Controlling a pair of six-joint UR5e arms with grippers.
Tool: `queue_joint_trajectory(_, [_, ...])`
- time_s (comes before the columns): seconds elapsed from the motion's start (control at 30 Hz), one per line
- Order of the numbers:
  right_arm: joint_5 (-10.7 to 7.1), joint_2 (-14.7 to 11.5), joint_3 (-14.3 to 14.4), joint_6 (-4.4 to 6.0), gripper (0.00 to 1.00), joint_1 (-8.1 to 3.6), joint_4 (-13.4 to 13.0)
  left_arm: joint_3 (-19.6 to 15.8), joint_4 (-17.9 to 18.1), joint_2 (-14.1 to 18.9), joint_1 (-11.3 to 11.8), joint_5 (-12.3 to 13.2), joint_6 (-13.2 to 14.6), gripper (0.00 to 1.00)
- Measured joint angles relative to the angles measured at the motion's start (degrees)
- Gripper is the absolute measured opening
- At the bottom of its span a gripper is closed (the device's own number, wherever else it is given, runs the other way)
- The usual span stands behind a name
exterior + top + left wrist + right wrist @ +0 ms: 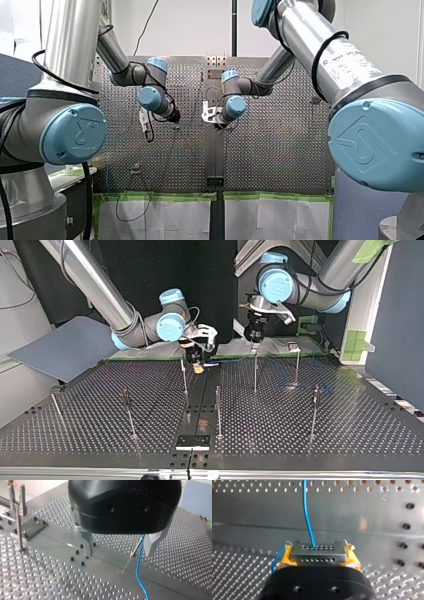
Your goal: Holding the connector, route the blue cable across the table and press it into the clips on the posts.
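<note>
While right gripper (319, 555) clamps connector (317, 551) — left gripper (120, 553) spread; straddles cable (138, 565).

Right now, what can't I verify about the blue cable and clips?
Left wrist view: the blue cable has its upper run hidden by the body of my left gripper.
Top view: clips on the posts too small; seating unclear.
Front view: cable too thin to trace across the table.
</note>
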Motion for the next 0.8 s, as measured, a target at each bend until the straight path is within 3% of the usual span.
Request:
queue_joint_trajectory(0.27, [0.3,-0.1,0.8,0.26,0.0,-0.28,0.0,2.1,1.2,-3.3,-3.0,-0.4,-0.1,1.0])
queue_joint_trajectory(0.6, [0.09,-0.1,0.8,0.58,0.0,-0.46,-0.1,6.7,1.8,-8.4,-3.6,-3.2,0.0,1.0])
queue_joint_trajectory(0.8, [-0.27,-0.1,0.8,0.62,0.0,-0.57,-0.2,9.0,1.7,-9.7,-3.4,-4.3,0.1,1.0])
